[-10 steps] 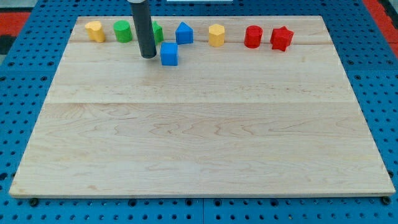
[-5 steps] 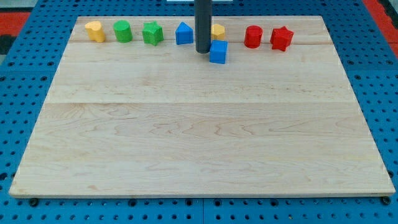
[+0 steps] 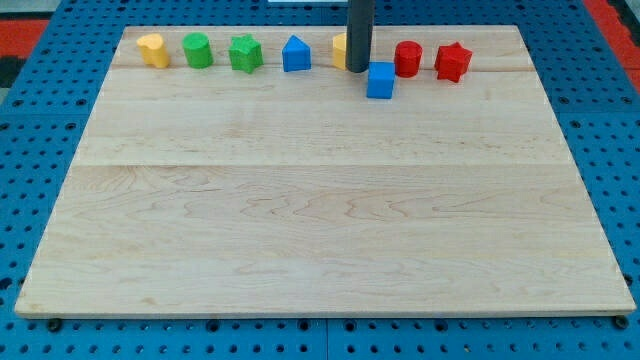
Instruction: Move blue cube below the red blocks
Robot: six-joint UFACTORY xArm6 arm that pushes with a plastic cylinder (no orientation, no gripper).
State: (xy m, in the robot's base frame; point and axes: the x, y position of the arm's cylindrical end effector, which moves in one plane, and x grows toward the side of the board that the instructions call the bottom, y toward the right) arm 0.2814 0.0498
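Pale wooden board [image 3: 320, 200] on a blue pegboard [image 3: 40, 150], blocks lined along the view's top edge. Dark rod upright, my tip [image 3: 358, 70] touching or just beside the blue cube [image 3: 380, 80] on its left side; no jaws here, nothing gripped. Blue cube resting flat, sides roughly square to the board, no long axis discernible, below-left of the red cylinder [image 3: 407, 59] and left of the red star [image 3: 452, 62]. Yellow block [image 3: 341, 50] partly hidden behind the rod. Further left: blue house-shaped block [image 3: 295, 54], green block [image 3: 245, 53], green cylinder [image 3: 197, 50], yellow heart-like block [image 3: 153, 49].
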